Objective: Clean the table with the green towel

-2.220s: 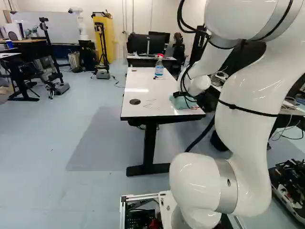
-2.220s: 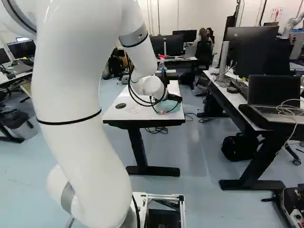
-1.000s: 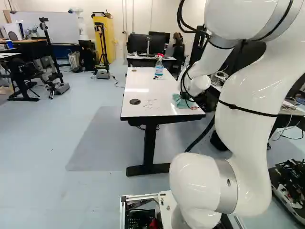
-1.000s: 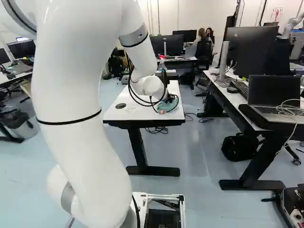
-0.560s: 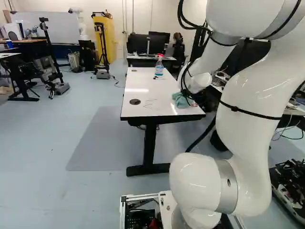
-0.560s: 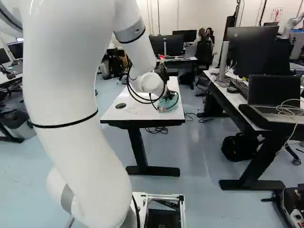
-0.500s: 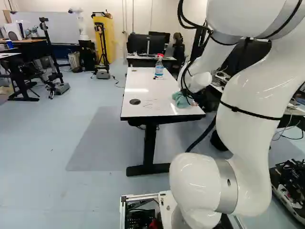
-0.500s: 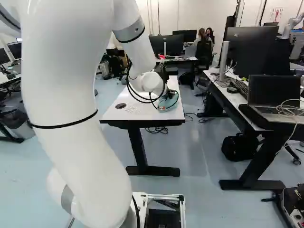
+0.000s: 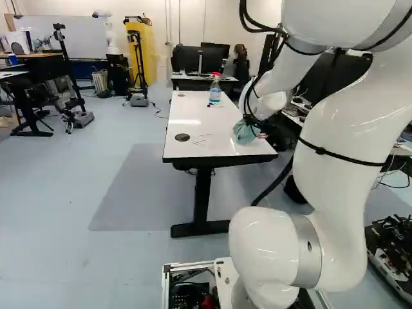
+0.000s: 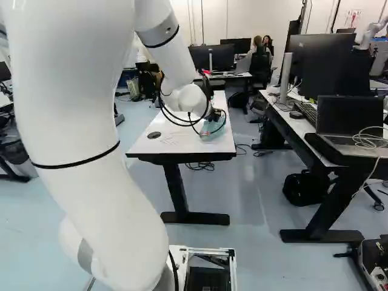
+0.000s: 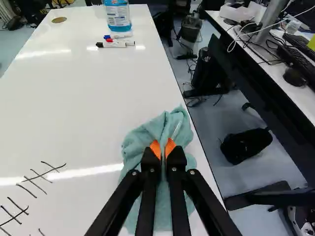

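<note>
In the right base view my gripper [image 10: 214, 115] is low over the near right part of the white table [image 10: 176, 121]. The wrist view shows the gripper [image 11: 163, 149] with its orange pads close together, shut on a bunched fold of the green towel [image 11: 172, 123]. Around and beneath the fingers the towel spreads near the table's right edge; whether all of it touches the tabletop I cannot tell. The left base view also shows the towel [image 9: 244, 133]. Black pen strokes [image 11: 37, 180] mark the white surface to the left of the towel.
A spray bottle [image 9: 215, 91] stands toward the table's far end, with several markers [image 11: 116, 44] lying just before it. A round dark disc [image 9: 182, 137] is set in the tabletop. Right of the table is a desk [image 10: 303, 124] with a laptop and monitors.
My arm has shifted against its lowest joint, leftward in the right base view. The gripper has risen slightly with the towel in it, and the towel looks taller and more gathered. The base has stayed put.
</note>
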